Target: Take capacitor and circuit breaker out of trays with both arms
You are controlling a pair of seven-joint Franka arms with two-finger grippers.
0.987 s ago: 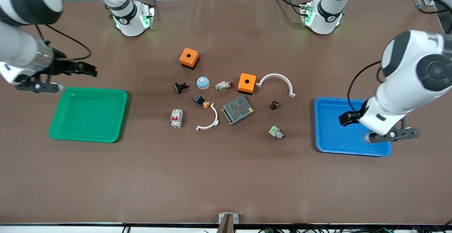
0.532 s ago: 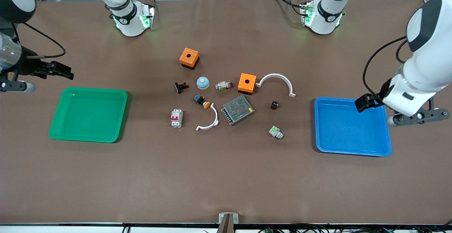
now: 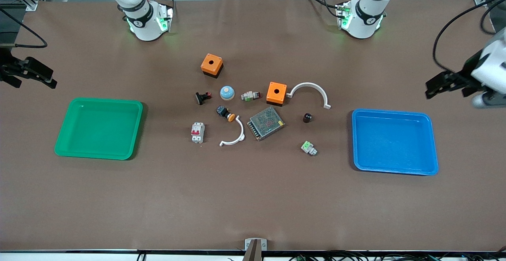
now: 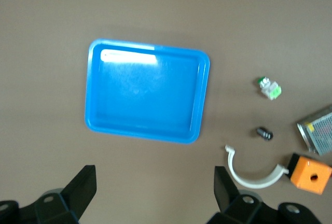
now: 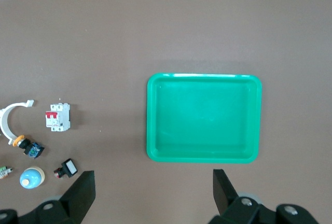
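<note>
1. Covering the whole table [image 3: 253, 197] is a brown mat, on which slight creases are being shown near the arm bases; a grey floor strip is being seen past the table's top edge.
2. The capacitor [image 3: 307, 117] is being left standing on the mat, at about nine o'clock from the blue tray [image 3: 395, 112], near it but apart.
3. The breaker [image 3: 197, 132] is being left lying at about three o'clock from the green tray [image 3: 63, 142], well apart from the capacitor.
4. The left gripper [image 3: 433, 89] is being held in the air with jaws spread and nothing between them, over bare mat at about one o'clock from the blue tray.
5. The right gripper [image 3: 47, 77] is being held with jaws wide and nothing gripped, over bare mat at about eleven o'clock from the green tray.
6. Both trays are being shown with nothing in them.
</note>
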